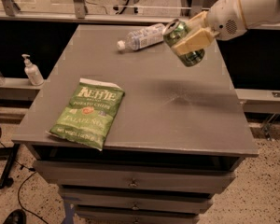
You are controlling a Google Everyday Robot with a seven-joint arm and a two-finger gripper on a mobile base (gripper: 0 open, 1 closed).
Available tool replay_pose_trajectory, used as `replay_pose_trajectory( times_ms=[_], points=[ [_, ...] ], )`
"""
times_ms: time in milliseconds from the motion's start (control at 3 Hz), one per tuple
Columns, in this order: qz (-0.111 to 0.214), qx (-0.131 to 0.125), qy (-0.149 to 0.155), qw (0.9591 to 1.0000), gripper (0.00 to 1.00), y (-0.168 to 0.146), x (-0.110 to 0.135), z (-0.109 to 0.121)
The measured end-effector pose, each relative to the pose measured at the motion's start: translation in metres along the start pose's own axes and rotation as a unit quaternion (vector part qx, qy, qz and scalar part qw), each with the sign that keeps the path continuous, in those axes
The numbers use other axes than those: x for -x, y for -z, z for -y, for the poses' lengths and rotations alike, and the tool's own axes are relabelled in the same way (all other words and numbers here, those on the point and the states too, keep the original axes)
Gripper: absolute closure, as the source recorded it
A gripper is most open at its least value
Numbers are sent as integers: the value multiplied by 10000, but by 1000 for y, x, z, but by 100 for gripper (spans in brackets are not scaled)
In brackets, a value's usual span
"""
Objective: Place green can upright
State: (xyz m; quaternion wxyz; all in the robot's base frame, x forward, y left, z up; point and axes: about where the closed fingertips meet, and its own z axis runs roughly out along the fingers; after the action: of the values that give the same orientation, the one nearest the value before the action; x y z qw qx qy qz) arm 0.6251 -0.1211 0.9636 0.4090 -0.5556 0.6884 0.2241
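The green can (183,43) is shiny green with a silver top that points up and to the left. It hangs tilted in the air above the back right part of the grey table (177,111). My gripper (191,37) comes in from the upper right on a white arm and is shut on the can, with a pale finger (192,40) across the can's side. The can's shadow lies on the table below it.
A clear plastic water bottle (142,37) lies on its side at the table's back, left of the can. A green chip bag (87,112) lies flat at the front left. A white pump bottle (31,70) stands on a ledge left of the table. Drawers sit below the tabletop.
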Motion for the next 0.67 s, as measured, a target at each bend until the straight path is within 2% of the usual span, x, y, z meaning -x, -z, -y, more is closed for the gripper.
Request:
replay_pose_trajectory(
  times_ms=[333,667],
  points=[
    [1292,273,-187,9911,100,-8,38,-13],
    [1555,417,-191,9868,100,-10,57,-20]
  ],
)
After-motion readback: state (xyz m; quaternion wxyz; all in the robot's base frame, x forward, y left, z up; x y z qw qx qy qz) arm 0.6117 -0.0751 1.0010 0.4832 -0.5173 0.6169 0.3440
